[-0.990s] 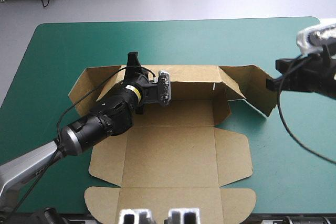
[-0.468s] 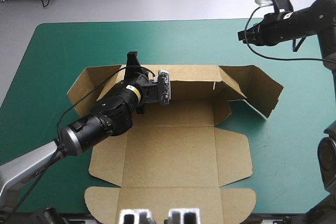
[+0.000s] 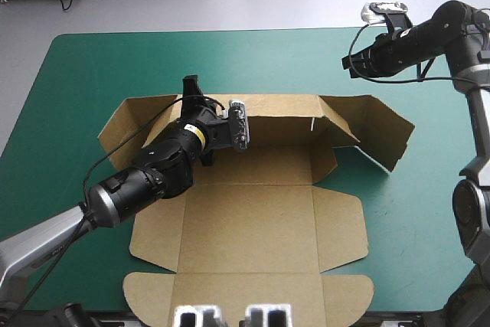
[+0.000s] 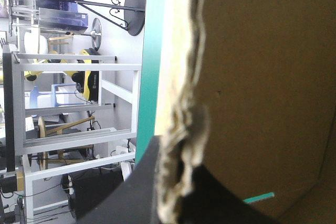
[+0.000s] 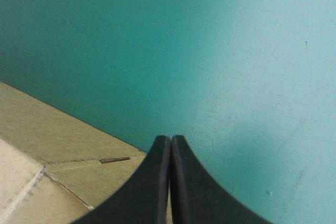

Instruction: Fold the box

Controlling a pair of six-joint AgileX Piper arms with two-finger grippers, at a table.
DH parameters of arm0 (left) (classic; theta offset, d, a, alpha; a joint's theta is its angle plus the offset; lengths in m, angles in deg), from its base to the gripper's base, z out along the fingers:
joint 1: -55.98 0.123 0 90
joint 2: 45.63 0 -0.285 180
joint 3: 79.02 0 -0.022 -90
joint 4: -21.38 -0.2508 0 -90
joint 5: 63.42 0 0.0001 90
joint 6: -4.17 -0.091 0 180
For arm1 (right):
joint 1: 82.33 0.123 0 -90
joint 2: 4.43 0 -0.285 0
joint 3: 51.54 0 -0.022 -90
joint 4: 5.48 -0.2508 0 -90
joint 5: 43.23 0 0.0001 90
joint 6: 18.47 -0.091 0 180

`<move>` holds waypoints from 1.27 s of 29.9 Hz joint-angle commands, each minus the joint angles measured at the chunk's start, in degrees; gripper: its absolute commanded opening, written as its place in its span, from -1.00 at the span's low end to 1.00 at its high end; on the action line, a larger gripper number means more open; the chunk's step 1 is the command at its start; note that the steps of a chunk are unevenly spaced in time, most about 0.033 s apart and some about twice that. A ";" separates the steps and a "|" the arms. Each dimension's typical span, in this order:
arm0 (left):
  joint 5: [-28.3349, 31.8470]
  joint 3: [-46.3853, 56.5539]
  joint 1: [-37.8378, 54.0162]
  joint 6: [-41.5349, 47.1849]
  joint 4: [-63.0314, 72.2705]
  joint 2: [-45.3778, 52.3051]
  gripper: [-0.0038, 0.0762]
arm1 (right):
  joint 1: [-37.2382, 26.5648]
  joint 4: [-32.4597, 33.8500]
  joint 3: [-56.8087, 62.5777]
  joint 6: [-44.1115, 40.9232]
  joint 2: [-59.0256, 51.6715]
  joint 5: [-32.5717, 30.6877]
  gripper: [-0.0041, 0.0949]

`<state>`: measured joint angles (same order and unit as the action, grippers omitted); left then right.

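The box [image 3: 249, 220] is cut off at the high view's bottom edge, across its nearest flap. At centre left the left arm [image 3: 145, 181] covers part of its left wall. In the left wrist view the box's edge is blurred and hides most of the left gripper [image 4: 177, 171].

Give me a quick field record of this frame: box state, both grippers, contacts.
box: brown, mostly flat on the table
back wall: standing up
right flap: part raised, angled outward
left gripper: jaws shut on the box's far edge, near its left corner
right gripper: jaws shut, empty, in the air over the table's far right, not touching the box
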<state>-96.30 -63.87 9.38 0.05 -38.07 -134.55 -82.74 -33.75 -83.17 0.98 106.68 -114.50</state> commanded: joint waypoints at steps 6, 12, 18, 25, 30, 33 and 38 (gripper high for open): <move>3.01 -1.29 -0.19 2.26 -0.21 0.85 -0.93 | 0.06 -1.46 4.69 1.79 -3.64 -0.65 -0.93; 3.25 -1.29 -0.19 4.12 -0.52 -0.36 -0.93 | 0.06 -1.46 9.89 3.78 -4.38 -0.65 -0.93; 3.01 -1.29 -0.19 19.93 -11.30 -0.36 -0.93 | 0.06 -1.58 10.27 3.78 -5.95 -0.65 -0.93; 3.01 -1.29 -0.19 23.44 -13.76 -0.36 -0.93 | 0.06 -2.57 19.46 7.97 -11.43 -0.65 -0.93; 3.01 -1.29 -0.19 21.40 -11.86 -0.73 -0.93 | 0.06 -2.85 24.87 9.55 -15.72 1.17 -0.93; 3.01 -1.29 -0.19 18.44 -9.60 -1.38 -0.93 | 0.06 -3.43 26.69 10.52 -17.34 1.05 -0.93; 2.85 -1.29 -0.19 11.19 -4.21 -1.79 -0.93 | 0.06 -6.41 32.19 13.15 -19.99 6.51 -0.93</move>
<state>-94.40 -63.80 9.48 14.07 -46.07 -137.55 -82.74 -36.13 -52.49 12.04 90.02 -112.05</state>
